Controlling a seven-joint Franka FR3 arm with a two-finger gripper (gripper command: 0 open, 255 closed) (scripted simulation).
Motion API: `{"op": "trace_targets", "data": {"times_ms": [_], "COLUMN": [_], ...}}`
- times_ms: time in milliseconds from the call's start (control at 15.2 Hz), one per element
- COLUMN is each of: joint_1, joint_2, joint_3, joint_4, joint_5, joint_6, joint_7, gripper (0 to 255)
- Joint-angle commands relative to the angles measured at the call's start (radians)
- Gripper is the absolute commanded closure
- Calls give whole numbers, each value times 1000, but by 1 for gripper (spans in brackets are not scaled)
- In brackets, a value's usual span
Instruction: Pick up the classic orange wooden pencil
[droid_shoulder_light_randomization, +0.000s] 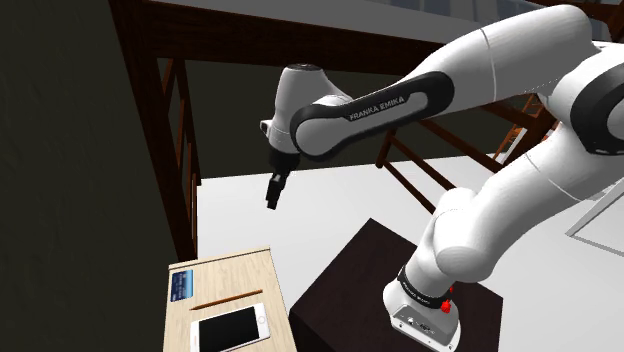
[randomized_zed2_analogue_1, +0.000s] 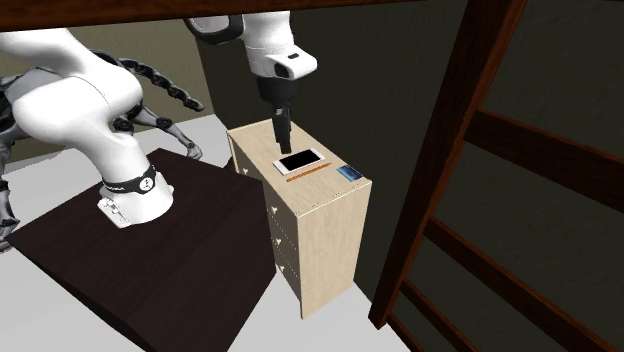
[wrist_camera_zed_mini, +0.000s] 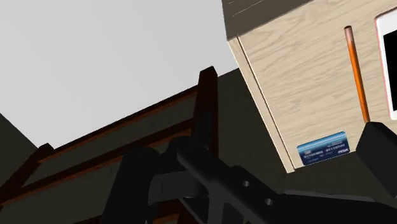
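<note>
Pencil (droid_shoulder_light_randomization: 225, 298) first: we see it lying flat on the top of a light wood cabinet (droid_shoulder_light_randomization: 216, 271), a thin orange-brown stick between a white-edged phone (droid_shoulder_light_randomization: 230, 328) with a black screen and a small blue card (droid_shoulder_light_randomization: 181, 286). It is close to both and seems to touch neither. In the shoulder view the card lies on the far side of the pencil and the phone on the near side. In the second exterior view the phone (randomized_zed2_analogue_1: 300, 160) is to the left, the pencil (randomized_zed2_analogue_1: 308, 172) in the middle and the card (randomized_zed2_analogue_1: 348, 173) to the right, near the cabinet's (randomized_zed2_analogue_1: 320, 240) right corner. We find the black gripper (droid_shoulder_light_randomization: 272, 200) hanging in the air, pointing down and well apart from the pencil; in the second exterior view the gripper (randomized_zed2_analogue_1: 281, 140) shows just above the phone's far left end. From the wrist view we read the jaws as spread wide, one finger (wrist_camera_zed_mini: 382, 153) at the side by the card (wrist_camera_zed_mini: 324, 148) and the other far across, gripping nothing. In that view the pencil (wrist_camera_zed_mini: 356, 73) runs along the cabinet top (wrist_camera_zed_mini: 299, 63) beside the phone's (wrist_camera_zed_mini: 385, 63) edge. The arm rises from a dark box stand (droid_shoulder_light_randomization: 350, 270) on a pale floor (droid_shoulder_light_randomization: 300, 215), with dark brown wooden frames (droid_shoulder_light_randomization: 180, 150) standing behind.
</note>
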Motion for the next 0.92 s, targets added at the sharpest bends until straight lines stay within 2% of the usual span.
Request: {"op": "trace_targets", "data": {"times_ms": [0,462,858], "joint_1": [23,85,135], "joint_2": [58,280,472], "joint_3": [18,74,122], "joint_4": [8,77,164], "joint_5": [13,32,15], "joint_6": [52,211,319], "joint_7": [-14,-67,-98], "gripper": [0,0,0]}}
